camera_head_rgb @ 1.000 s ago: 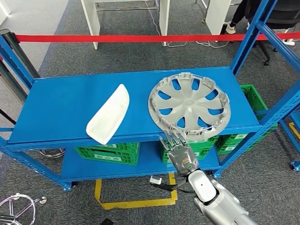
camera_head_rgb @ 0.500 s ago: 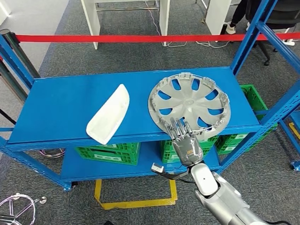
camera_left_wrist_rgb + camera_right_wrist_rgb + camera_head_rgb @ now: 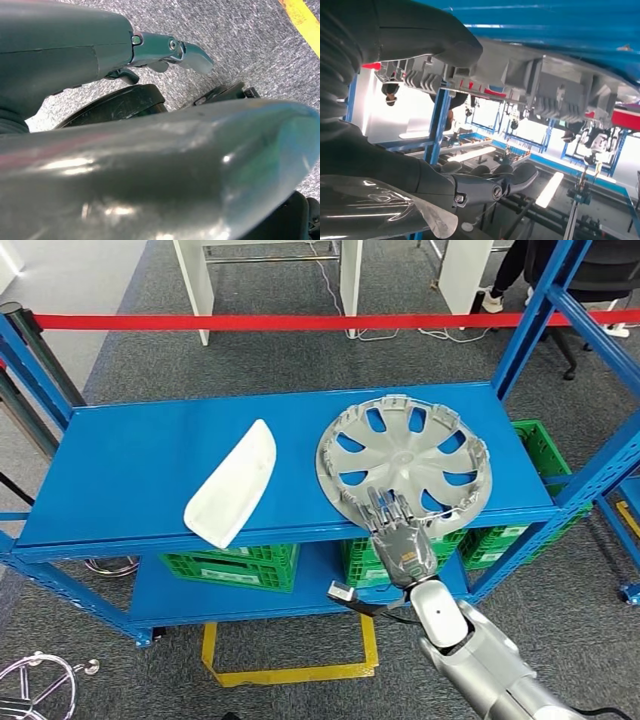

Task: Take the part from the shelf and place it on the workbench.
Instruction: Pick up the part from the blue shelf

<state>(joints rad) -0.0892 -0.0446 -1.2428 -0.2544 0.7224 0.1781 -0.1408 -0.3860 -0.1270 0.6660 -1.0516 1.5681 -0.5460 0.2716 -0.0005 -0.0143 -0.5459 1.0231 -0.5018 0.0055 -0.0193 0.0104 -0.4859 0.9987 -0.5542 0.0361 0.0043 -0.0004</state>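
A silver hubcap [image 3: 404, 455] lies flat on the right half of the blue shelf's top board [image 3: 136, 460], its near rim overhanging the front edge. My right hand [image 3: 398, 540] reaches up from below with its fingers spread over that near rim. In the right wrist view the hubcap's clipped rim [image 3: 546, 85] sits in the gap between thumb [image 3: 433, 30] and fingers [image 3: 501, 182], which are not closed on it. A white curved part [image 3: 232, 483] lies at the shelf's middle left. My left hand [image 3: 113, 50] hangs over grey carpet, holding nothing.
Green crates [image 3: 226, 565] stand on the lower shelf board. Blue uprights [image 3: 528, 330] frame the shelf's right side. Red barrier tape [image 3: 226, 321] runs behind it, and a person's legs [image 3: 513, 270] show beyond. Yellow floor marking [image 3: 287, 672] lies below my arm.
My right hand has risen from below the shelf's front edge and moved forward, so its fingers now lie over the hubcap's near rim. The hubcap and white part have not moved.
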